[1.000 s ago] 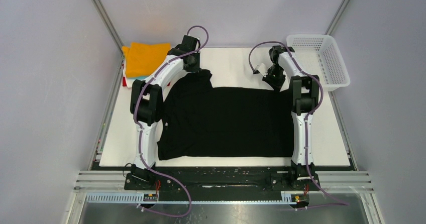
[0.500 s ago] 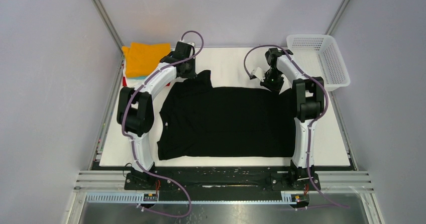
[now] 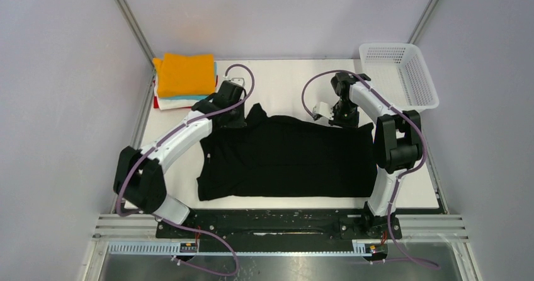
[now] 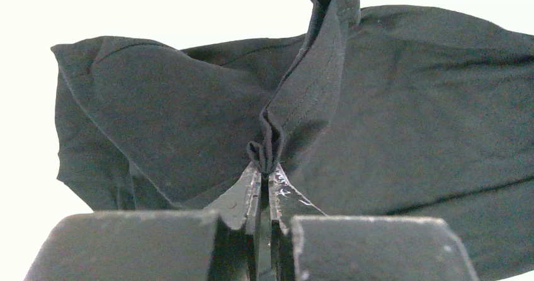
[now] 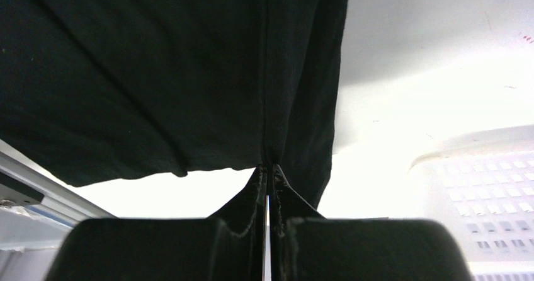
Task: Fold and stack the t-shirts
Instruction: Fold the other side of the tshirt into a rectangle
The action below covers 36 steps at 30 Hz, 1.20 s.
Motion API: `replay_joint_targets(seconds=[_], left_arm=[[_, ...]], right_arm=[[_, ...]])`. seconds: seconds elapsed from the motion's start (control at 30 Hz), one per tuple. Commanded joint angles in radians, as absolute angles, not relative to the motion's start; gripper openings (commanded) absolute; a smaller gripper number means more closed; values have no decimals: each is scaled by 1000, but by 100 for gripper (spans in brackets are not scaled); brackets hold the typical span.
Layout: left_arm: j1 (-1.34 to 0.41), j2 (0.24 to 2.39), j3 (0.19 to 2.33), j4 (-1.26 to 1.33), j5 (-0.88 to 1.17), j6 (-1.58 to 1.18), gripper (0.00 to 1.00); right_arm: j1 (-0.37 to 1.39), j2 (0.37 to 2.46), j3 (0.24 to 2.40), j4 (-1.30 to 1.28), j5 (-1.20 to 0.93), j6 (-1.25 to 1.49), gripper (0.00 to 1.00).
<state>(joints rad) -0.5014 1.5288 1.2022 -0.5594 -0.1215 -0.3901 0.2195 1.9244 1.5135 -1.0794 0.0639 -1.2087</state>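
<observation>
Left jaws: clenched on a bunched fold of the large black cloth t-shirt [image 4: 390, 104].
Right jaws: clamped on the same shirt's edge.
Shirt: spread on the white table [image 3: 283, 79], stretching between both jaws.
Folded orange cloth t-shirt [image 3: 184, 74]: tops a stack beyond the left jaws, apart.

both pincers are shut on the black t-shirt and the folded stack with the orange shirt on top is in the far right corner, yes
Wrong side: the top view shows the folded stack with the orange shirt on top in the far left corner. The left pincer and right pincer are shut on the black t-shirt.
</observation>
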Motion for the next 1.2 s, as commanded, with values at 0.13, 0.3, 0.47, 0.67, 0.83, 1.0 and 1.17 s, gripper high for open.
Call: replay_joint_targets(seconds=[0.13,0.3,0.47,0.67,0.83,1.0,1.17], left_arm=[[-631,1322,1143,-773,-304,-512,0],[-678,1235,1103,-884,-331,-605,0],[-721,1166,1082,-950,-337,-651,0],[-758,1154,1052,-1019,-337,-710,0],[-796,1135,977,-1060,-294,-801,0],[-813,1111,890,-1055,-191,-883,32],[-814,1026,885,-961,-190,-905,99]], right_arm=[[242,1813,1423,-1070,114,-1354,0],[247,1757,1351,-1074,100,-1401,0],[248,1720,1315,-1072,97,-1415,0],[251,1690,1276,-1128,77,-1456,0],[256,1685,1179,-1146,95,-1529,9],[262,1682,1176,-1156,104,-1528,60],[263,1647,1310,-1170,31,-1439,99]])
